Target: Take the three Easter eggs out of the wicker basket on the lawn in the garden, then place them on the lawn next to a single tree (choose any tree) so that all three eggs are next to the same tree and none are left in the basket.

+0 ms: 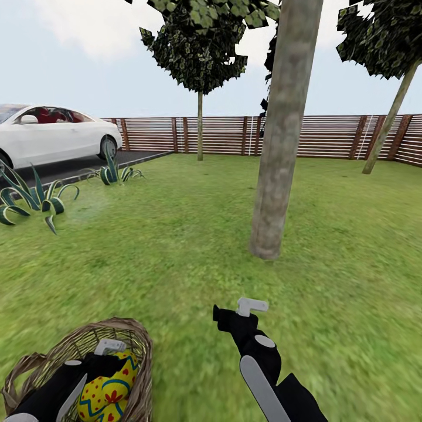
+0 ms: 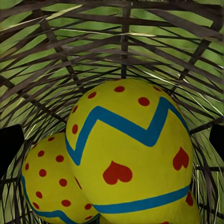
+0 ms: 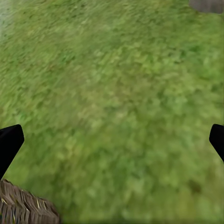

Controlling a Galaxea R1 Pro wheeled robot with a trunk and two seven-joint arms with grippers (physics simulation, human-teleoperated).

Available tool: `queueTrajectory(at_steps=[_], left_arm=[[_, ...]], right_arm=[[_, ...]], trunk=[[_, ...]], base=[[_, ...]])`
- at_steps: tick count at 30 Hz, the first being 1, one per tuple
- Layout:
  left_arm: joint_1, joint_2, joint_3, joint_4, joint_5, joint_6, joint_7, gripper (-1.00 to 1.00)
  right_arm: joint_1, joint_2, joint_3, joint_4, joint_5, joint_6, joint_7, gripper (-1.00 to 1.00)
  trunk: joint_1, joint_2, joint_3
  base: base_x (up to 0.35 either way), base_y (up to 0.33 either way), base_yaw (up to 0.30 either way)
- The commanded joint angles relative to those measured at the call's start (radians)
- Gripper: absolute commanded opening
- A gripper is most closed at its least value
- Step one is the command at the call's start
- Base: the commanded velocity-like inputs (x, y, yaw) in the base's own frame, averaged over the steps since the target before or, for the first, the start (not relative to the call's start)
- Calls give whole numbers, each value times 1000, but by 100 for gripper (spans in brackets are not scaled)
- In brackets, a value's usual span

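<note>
Bright, even daylight without cast shadows; the lawn (image 1: 176, 234) renders smeared and blurry, eggs (image 2: 130, 158) sharp

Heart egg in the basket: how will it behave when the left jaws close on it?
The heart egg looks smooth and rounded, so it may squirt out of a pinch off its widest part. It leans on a dotted egg, which will probably roll once freed. The wicker basket looks light and could shift.

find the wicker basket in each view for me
Head view: wicker basket at the lower left corner, left end effector reaching inside.
Left wrist view: its woven wall behind the Easter eggs.
Right wrist view: a rim piece at one corner.
Shared landmark: the lawn.
</note>
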Motion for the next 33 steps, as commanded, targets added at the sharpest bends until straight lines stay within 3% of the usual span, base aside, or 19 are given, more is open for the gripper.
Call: queueTrajectory(at_steps=[1, 13, 18, 33], left_arm=[[-1, 1, -5, -2, 6, 6, 0, 100], [-19, 1, -5, -1, 6, 6, 1, 100], [-21, 0, -5, 2, 6, 5, 0, 100], [-22, 0, -5, 9, 5, 5, 0, 100]], right_arm=[[-1, 0, 1, -1, -7, 3, -9, 100], [-1, 0, 1, -1, -7, 2, -9, 100], [-1, 0, 1, -1, -7, 3, -9, 100], [-1, -1, 3, -1, -8, 0, -8, 100]], trunk=[[0, 0, -1], [2, -1, -17], [4, -3, -36], [4, -3, -36]], base=[[0, 0, 0], [0, 0, 0], [0, 0, 0], [0, 0, 0]])
